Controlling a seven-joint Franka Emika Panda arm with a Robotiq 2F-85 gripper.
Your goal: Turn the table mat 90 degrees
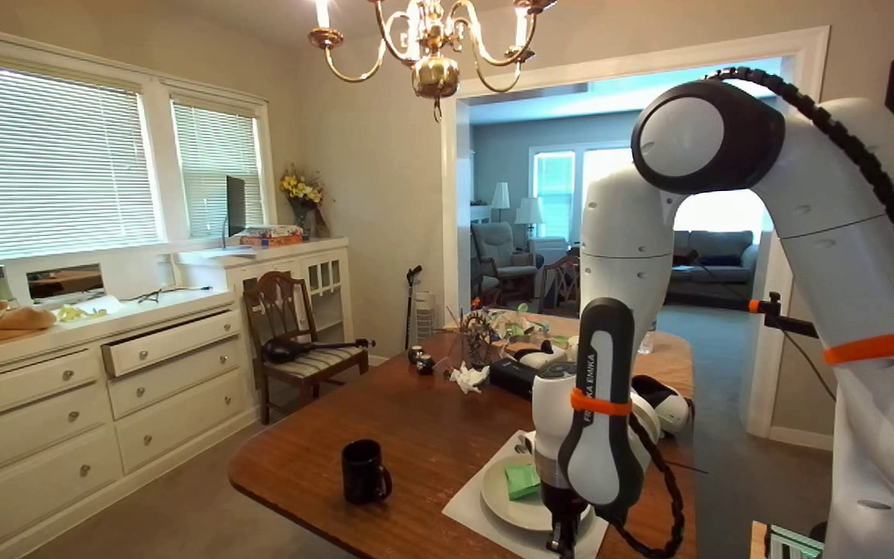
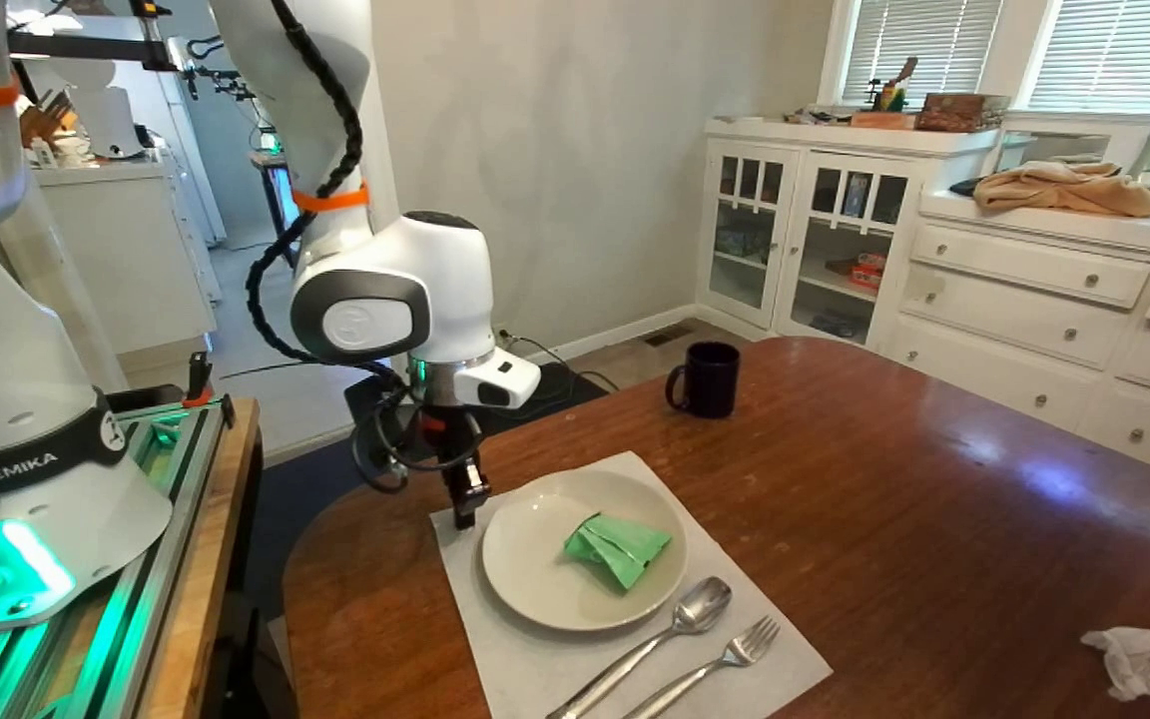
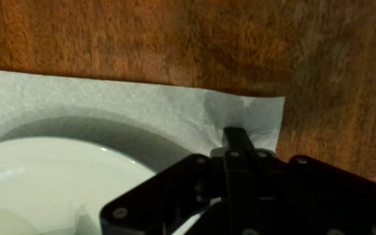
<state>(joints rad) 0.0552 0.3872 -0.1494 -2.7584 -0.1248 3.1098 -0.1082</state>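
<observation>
The pale whitish-grey table mat [image 2: 525, 659] lies flat on the wooden table. It also shows in another exterior view [image 1: 472, 508] and in the wrist view [image 3: 77, 93]. A round white plate [image 2: 535, 544] rests on it, with a green folded packet [image 2: 618, 544] on the plate. A spoon [image 2: 703, 604] and a fork [image 2: 747, 644] lie on the mat beside the plate. My gripper [image 2: 465, 514] points down at a mat corner, beside the plate. In the wrist view my fingertips [image 3: 237, 132] are together on the mat, with creases around them. Whether the paper is pinched between them cannot be told.
A black mug [image 2: 710, 379] stands on the table [image 1: 307, 458] a short way from the mat. White crumpled tissue [image 1: 469, 378], a black box [image 1: 514, 378] and other clutter lie farther along the table. The table's edge is close to the mat on the robot's side.
</observation>
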